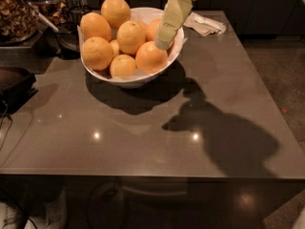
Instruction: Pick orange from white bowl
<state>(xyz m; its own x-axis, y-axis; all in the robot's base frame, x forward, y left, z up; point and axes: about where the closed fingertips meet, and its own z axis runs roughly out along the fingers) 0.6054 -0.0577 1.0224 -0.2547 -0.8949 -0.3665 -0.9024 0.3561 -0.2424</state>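
Since the end effector (162, 42) hangs over the right side of the white bowl (128, 82) on the bench (143, 142), close above the orange (149, 58), it should be lowered slowly and straight; whether it is apart or together cannot be told

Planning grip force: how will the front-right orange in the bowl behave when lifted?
The orange is round, so it will likely roll if nudged off-centre. It rests against neighbours heaped in the white bowl; they may settle once it leaves. The gripper hangs just above its upper right.
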